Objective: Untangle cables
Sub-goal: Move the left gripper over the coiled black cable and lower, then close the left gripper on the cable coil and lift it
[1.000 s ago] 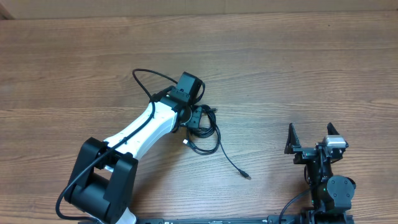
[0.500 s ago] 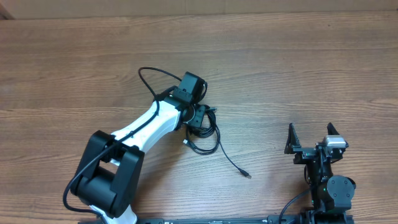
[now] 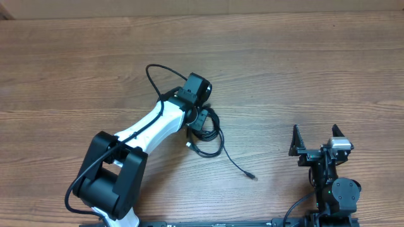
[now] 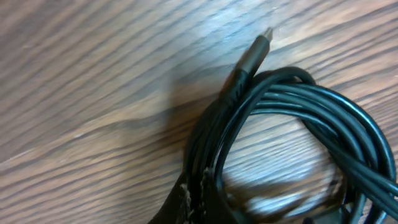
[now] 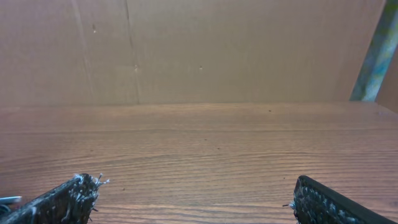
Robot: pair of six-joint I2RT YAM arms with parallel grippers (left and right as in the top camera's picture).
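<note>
Cables point(image 3: 211, 142): tangled black coil near the table point(image 3: 303, 63) centre, one loose end trailing toward the front edge.
Left gripper point(image 3: 202, 120): jaws clamped on the cables.
Right gripper point(image 3: 317, 140): jaws apart, near front right corner.

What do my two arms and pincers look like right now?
Left arm: white link, black joints, a black wire looping above its wrist. Right arm: all black with a silver block. Right pincer fingers: black, tapered, rough-textured pads.
</note>
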